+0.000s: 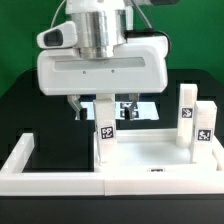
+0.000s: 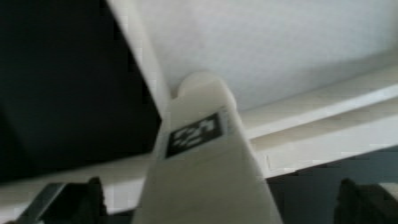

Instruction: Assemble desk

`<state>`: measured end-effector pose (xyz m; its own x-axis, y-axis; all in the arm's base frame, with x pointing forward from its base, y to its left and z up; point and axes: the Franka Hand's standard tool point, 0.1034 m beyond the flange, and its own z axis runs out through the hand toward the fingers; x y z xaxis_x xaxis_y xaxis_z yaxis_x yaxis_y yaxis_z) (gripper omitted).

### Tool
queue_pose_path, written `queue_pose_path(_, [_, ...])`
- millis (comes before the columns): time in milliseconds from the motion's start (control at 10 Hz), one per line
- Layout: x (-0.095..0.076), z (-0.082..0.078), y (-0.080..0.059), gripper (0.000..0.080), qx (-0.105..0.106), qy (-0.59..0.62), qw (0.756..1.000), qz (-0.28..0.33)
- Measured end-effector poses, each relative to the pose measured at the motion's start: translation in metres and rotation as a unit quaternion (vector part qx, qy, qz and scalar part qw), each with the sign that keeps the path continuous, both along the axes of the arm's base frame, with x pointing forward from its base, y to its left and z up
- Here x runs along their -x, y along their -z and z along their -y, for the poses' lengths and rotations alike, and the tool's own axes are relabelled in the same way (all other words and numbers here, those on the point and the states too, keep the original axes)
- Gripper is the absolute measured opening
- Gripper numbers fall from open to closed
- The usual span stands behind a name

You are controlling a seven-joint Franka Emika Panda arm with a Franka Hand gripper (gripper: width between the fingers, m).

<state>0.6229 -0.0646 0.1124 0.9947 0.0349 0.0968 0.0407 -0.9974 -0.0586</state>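
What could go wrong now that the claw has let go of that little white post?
The gripper is open, but the leg stands right between its fingers; a crooked retreat could clip the leg and tip it or pull it out. Whether it sits fully in the desk panel cannot be seen, so it may be loose. Two more legs stand at the exterior view's right; a wide swing could bump them.

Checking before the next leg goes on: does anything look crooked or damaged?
Nothing stands out. Three white tagged block legs stand upright on the white rimmed plastic panel; the open tool straddles one.
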Motion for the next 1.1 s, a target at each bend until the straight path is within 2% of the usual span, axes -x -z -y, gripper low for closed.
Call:
queue_pose_path(100, [0.001, -0.003, 0.003, 0.0649, 0.004, -0.023, 1.000, 0.002])
queue_pose_path(400, [0.001, -0.002, 0.003, 0.0620, 0.000, 0.013, 1.000, 0.000])
queue_pose_path(500, [0.001, -0.002, 0.003, 0.0437, -0.003, 0.044, 0.999, -0.002])
queue_pose_path(600, [0.001, -0.002, 0.003, 0.0437, -0.006, 0.077, 0.997, -0.004])
queue_pose_path(700, [0.002, -0.002, 0.003, 0.0285, -0.010, 0.112, 0.994, -0.006])
queue_pose_path(900, [0.001, -0.003, 0.004, 0.0286, -0.017, 0.185, 0.982, -0.010])
queue_pose_path(1100, [-0.004, -0.013, 0.004, 0.0286, -0.030, 0.336, 0.941, -0.013])
